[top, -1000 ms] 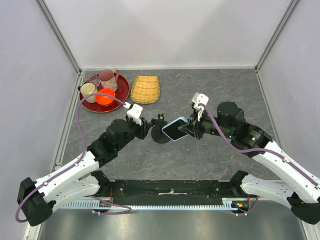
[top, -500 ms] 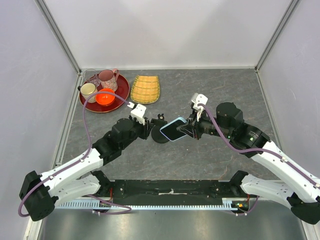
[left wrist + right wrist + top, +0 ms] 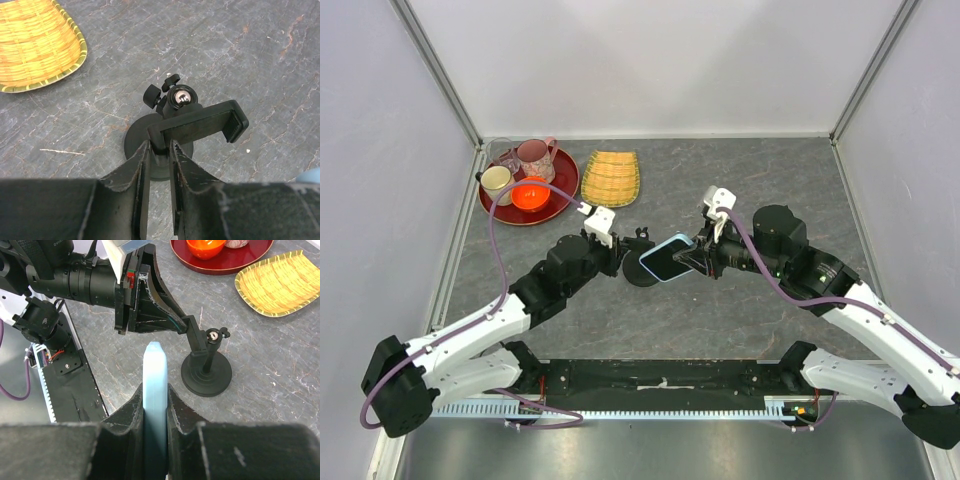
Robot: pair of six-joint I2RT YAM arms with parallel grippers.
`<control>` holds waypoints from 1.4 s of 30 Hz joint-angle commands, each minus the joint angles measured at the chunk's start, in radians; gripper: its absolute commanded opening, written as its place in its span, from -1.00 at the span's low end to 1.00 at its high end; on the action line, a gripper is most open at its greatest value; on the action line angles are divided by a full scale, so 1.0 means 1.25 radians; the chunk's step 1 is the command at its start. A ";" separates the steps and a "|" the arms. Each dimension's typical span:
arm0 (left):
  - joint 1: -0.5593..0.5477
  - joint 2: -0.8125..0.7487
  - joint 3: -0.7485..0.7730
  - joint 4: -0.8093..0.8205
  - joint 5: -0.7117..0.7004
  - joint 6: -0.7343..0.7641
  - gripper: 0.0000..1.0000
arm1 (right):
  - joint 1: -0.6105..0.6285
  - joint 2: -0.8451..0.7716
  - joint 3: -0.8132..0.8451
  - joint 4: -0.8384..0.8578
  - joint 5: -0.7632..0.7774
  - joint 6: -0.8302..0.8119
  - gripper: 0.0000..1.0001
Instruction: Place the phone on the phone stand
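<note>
Top view: phone [image 3: 668, 258] tilted over the disc base of the phone stand [image 3: 638, 270], mid-way across the desk [image 3: 750, 180].
Left wrist: left end effector [image 3: 159, 150], 2 fingers nearly together, pinches the phone stand's cradle end.
Right wrist: right end effector [image 3: 155, 392] clamps the phone edge-on.

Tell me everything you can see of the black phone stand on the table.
The phone stand is matte black, plastic by the look: a round disc base flat on the grey table, a short upright post, a ball joint with a silvery screw and two knobs, and a wide cradle with hooked ends, tilted and empty. The fingers of the left gripper flank one end of its cradle closely; whether they pinch it is unclear. The phone, held by the right gripper, is not yet on it.
</note>
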 commanded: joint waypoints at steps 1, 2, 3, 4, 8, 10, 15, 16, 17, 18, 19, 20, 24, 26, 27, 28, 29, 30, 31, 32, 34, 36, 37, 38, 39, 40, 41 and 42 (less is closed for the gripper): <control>-0.002 0.006 0.013 0.047 -0.004 0.006 -0.50 | 0.002 -0.006 0.038 0.082 0.003 0.007 -1.00; -0.003 0.003 0.013 0.047 -0.004 0.008 -0.52 | 0.001 -0.006 0.040 0.080 0.003 0.007 -1.00; -0.003 0.005 0.012 0.048 -0.004 0.013 -0.54 | 0.002 -0.003 0.039 0.079 0.003 0.008 -1.00; -0.003 0.006 0.010 0.050 -0.004 0.016 -0.58 | 0.003 0.000 0.043 0.076 0.007 0.008 -1.00; -0.002 0.012 0.013 0.043 0.012 0.047 -0.86 | 0.001 0.016 0.048 0.076 0.021 0.011 -1.00; -0.002 0.013 0.020 0.022 0.021 0.063 -0.95 | 0.003 0.020 0.055 0.065 0.017 -0.008 -1.00; -0.002 -0.009 0.032 -0.030 0.136 0.132 -0.95 | 0.004 0.047 0.106 -0.018 -0.044 -0.110 -1.00; -0.001 -0.013 0.042 -0.041 0.192 0.158 -0.95 | 0.003 0.053 0.126 -0.053 -0.081 -0.133 -1.00; -0.001 -0.016 0.047 -0.057 0.220 0.181 -0.95 | 0.006 0.060 0.131 -0.065 -0.110 -0.191 -1.00; -0.001 -0.015 0.050 -0.062 0.245 0.189 -0.95 | 0.008 0.065 0.136 -0.075 -0.154 -0.216 -1.00; 0.002 -0.013 0.064 -0.082 0.294 0.198 -0.95 | 0.012 0.070 0.152 -0.110 -0.169 -0.247 -1.00; 0.002 -0.008 0.069 -0.091 0.316 0.214 -0.95 | 0.015 0.091 0.164 -0.131 -0.188 -0.297 -1.00; 0.008 0.032 0.116 -0.170 0.424 0.257 -0.95 | 0.035 0.148 0.208 -0.202 -0.225 -0.401 -1.00; 0.019 0.039 0.124 -0.179 0.450 0.273 -0.95 | 0.039 0.168 0.217 -0.208 -0.261 -0.440 -1.00; 0.031 0.037 0.121 -0.176 0.451 0.275 -0.95 | 0.042 0.173 0.218 -0.208 -0.274 -0.470 -1.00; 0.035 0.033 0.119 -0.177 0.460 0.280 -0.95 | 0.046 0.181 0.223 -0.205 -0.292 -0.485 -1.00; 0.035 0.030 0.118 -0.177 0.460 0.288 -0.95 | 0.055 0.194 0.229 -0.201 -0.294 -0.491 -1.00; 0.036 0.028 0.115 -0.177 0.462 0.291 -0.95 | 0.061 0.202 0.234 -0.197 -0.292 -0.501 -1.00; 0.036 0.029 0.117 -0.180 0.476 0.293 -0.95 | 0.068 0.211 0.250 -0.200 -0.292 -0.505 -1.00; 0.035 0.024 0.118 -0.179 0.479 0.293 -0.95 | 0.083 0.233 0.260 -0.203 -0.295 -0.512 -1.00; 0.035 0.021 0.110 -0.175 0.481 0.293 -0.95 | 0.100 0.257 0.288 -0.217 -0.289 -0.531 -1.00; 0.036 0.018 0.107 -0.171 0.482 0.293 -0.95 | 0.128 0.295 0.306 -0.223 -0.251 -0.540 -1.00; 0.035 0.018 0.108 -0.170 0.486 0.292 -0.95 | 0.137 0.322 0.332 -0.240 -0.238 -0.551 -1.00; 0.035 0.021 0.110 -0.171 0.488 0.292 -0.95 | 0.158 0.335 0.346 -0.249 -0.218 -0.558 -1.00; 0.035 0.019 0.113 -0.171 0.492 0.292 -0.95 | 0.166 0.348 0.374 -0.270 -0.208 -0.564 -1.00; 0.036 0.019 0.112 -0.170 0.493 0.291 -0.95 | 0.181 0.371 0.386 -0.281 -0.195 -0.580 -1.00; 0.035 0.019 0.110 -0.169 0.492 0.291 -0.95 | 0.184 0.382 0.398 -0.290 -0.181 -0.583 -1.00; 0.035 0.019 0.109 -0.168 0.494 0.289 -0.95 | 0.185 0.392 0.423 -0.312 -0.161 -0.592 -1.00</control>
